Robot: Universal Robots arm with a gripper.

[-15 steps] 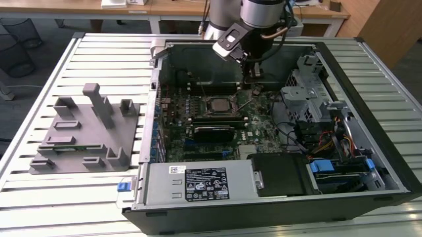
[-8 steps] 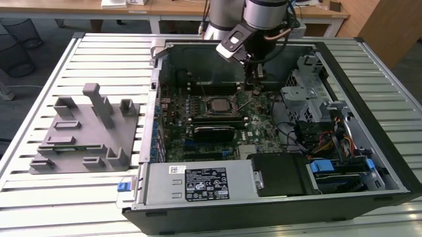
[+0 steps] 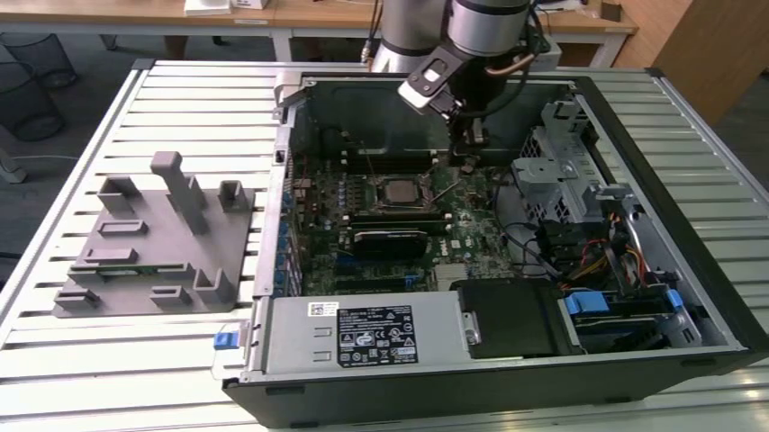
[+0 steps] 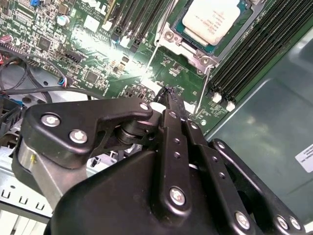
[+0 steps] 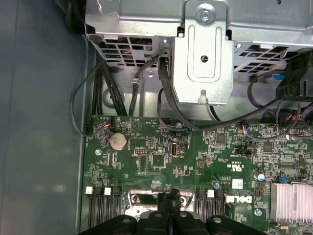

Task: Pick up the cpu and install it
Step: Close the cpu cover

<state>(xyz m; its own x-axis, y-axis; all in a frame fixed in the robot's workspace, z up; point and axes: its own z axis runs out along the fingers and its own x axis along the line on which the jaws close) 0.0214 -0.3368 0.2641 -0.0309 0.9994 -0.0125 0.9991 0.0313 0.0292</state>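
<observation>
On the exterior view's left, a grey moulded fixture (image 3: 150,238) lay on the slatted table (image 3: 121,369), just beside an open computer case (image 3: 481,391). Within the case the motherboard (image 3: 474,216) lay flat. The cpu (image 3: 399,192) sat in its socket near the board's middle, between two banks of black memory slots (image 3: 387,162). Nearer the camera, a silver power supply (image 3: 360,333) filled the case's front corner. The second wrist view showed the cpu's pale metal top (image 4: 215,19) seated inside the socket frame (image 4: 195,51), with thin wire levers (image 4: 152,58) running out past the frame's corner. To the right of the cpu in the exterior view, the gripper (image 3: 467,157) hung from the arm (image 3: 487,27) and pointed down at the board, near the socket but apart from the cpu. Its fingers (image 4: 166,127) were pressed together to a single tip in both wrist views, and nothing was seen between them. In the first wrist view that tip stood over the board's green surface, with a coin cell (image 5: 117,142) and a finned heat sink (image 5: 288,198) to either side. Farther to the exterior view's right stood a metal drive cage (image 3: 547,175), with bundled cables (image 3: 595,261) and a blue tab (image 3: 585,301) beside it.
</observation>
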